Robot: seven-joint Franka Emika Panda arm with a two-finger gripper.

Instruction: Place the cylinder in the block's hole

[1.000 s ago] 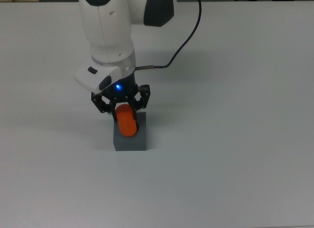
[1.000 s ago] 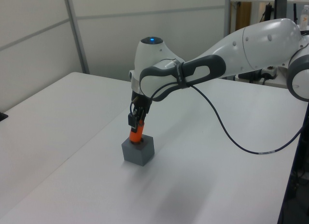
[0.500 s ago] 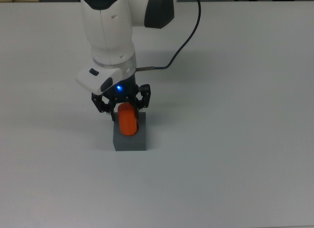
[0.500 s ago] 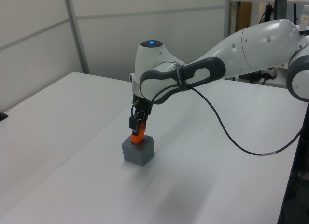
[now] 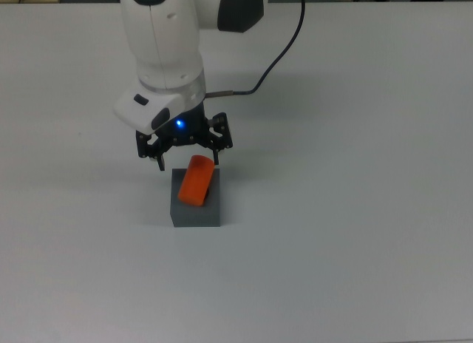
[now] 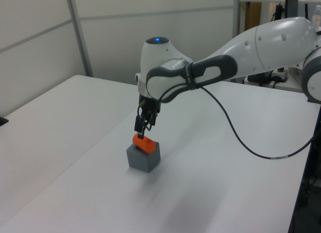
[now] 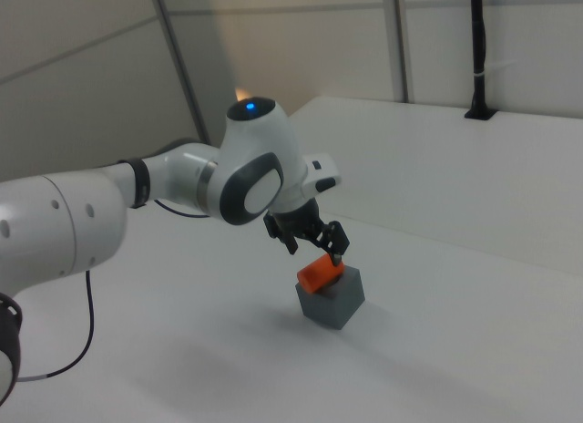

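Gripper [image 5: 186,155] hangs just above the block [image 5: 196,210], jaws spread and holding nothing. The cylinder [image 5: 196,180] lies directly below the fingertips, free of them, on the block's top face. It is tilted, not upright: its long axis leans toward the top view's upper right. Cylinder is smooth, orange-red, with rounded ends. Judgement: lying on its side across the hole, not seated.
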